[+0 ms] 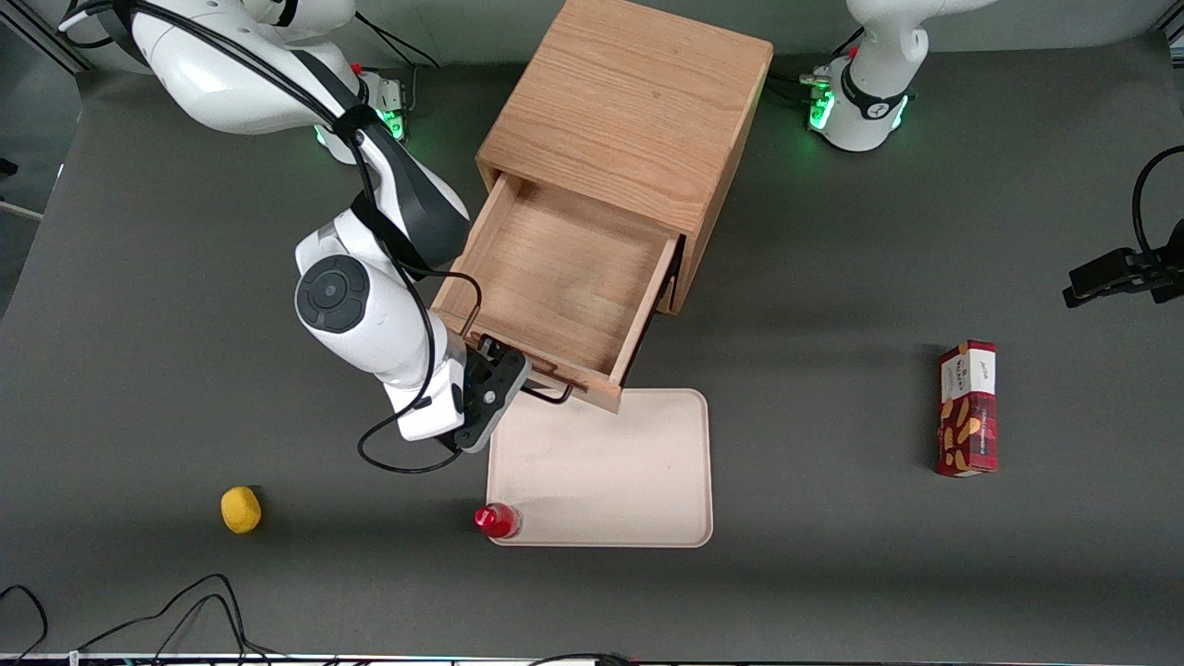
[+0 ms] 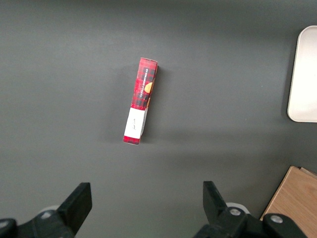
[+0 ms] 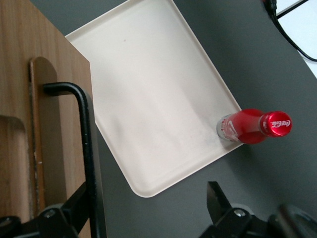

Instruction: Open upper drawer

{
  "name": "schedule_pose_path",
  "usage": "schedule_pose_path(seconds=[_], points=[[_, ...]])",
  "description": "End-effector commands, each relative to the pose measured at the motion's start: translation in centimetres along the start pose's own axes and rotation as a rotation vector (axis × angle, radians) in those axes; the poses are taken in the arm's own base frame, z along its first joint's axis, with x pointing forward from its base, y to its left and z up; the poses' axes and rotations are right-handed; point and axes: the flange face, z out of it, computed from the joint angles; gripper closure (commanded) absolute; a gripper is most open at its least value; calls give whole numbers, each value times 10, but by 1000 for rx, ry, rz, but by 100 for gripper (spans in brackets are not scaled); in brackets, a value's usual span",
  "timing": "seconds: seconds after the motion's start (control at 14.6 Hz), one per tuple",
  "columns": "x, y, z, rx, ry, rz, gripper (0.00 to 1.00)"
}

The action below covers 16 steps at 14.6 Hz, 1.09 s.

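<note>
A robotics test lab: two white arms are bolted to a dark grey table (image 1: 832, 573), their bases lit green at 11 o'clock (image 1: 388, 111) and 1 o'clock (image 1: 865, 102) in the front view. Loose black cables (image 1: 185, 610) trail along the edge at 7 o'clock. Staged props sit about: an oak cabinet (image 1: 629, 102), a cream tray (image 1: 601, 462), a red bottle (image 1: 497, 520), a snack box (image 1: 968, 407). The working arm's gripper (image 1: 518, 375), fingers spread, sits at the upper drawer (image 1: 555, 277) front, near centre.
</note>
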Motion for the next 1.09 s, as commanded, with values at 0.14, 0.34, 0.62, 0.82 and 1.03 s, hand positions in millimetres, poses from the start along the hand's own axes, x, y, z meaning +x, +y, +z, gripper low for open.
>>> schedule_pose_path(seconds=[0.14, 0.34, 0.62, 0.82, 1.03], points=[[6, 7, -2, -17, 19, -18, 0], [9, 3, -27, -42, 40, -10, 0], [-2, 16, -111, -153, 102, 20, 0], [-33, 32, -181, -146, 177, 149, 0], [-86, 38, -225, -83, 150, 307, 0]])
